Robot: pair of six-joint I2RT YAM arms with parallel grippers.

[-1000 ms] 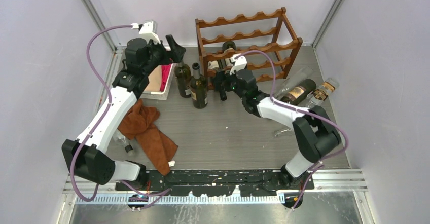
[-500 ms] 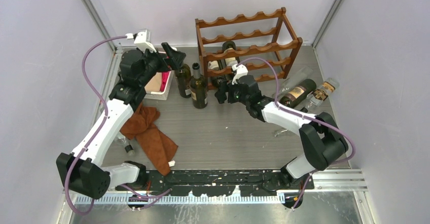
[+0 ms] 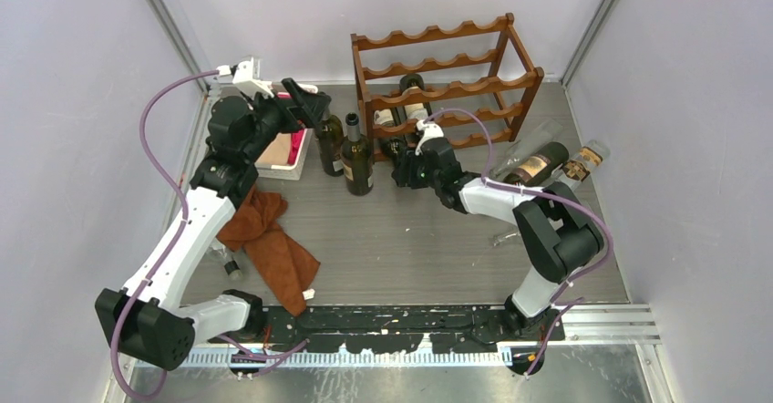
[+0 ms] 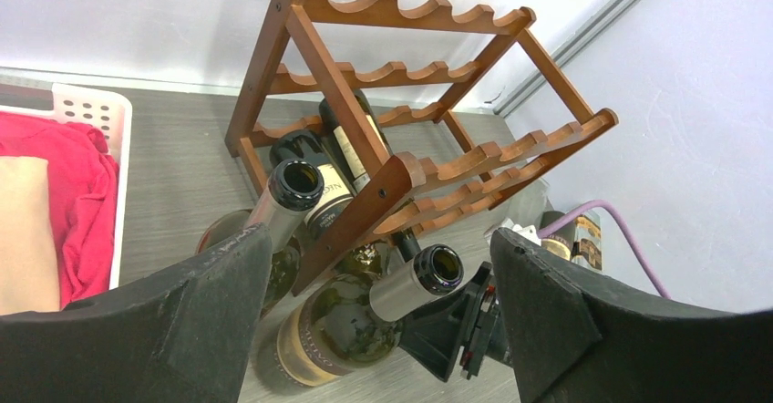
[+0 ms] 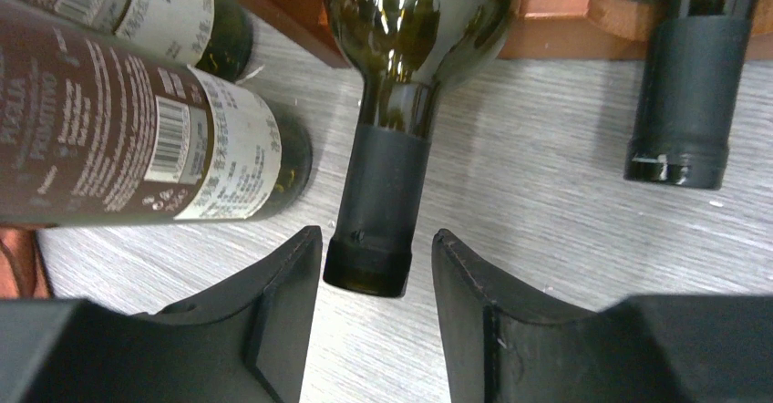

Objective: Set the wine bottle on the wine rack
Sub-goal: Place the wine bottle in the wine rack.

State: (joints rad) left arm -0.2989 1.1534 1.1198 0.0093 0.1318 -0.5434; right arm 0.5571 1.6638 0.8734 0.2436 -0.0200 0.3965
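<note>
The dark reddish-brown wine rack stands at the back. A dark wine bottle lies in its lowest tier with the neck pointing out at the front. My right gripper is low on the table at that neck's mouth. Its fingertips flank the mouth with a gap on each side, so it is open and touches nothing. Left of the rack, my left gripper hangs wide open above two upright bottles, holding nothing.
More bottles lie in the rack. Four lie on the table to the right. A white basket holding red cloth sits at the left. In front of it lie a brown cloth and a small bottle.
My right gripper has moved down in front of the rack's lowest tier and its jaws have narrowed. The left arm has shifted a little, gripper still open over the upright bottles.
</note>
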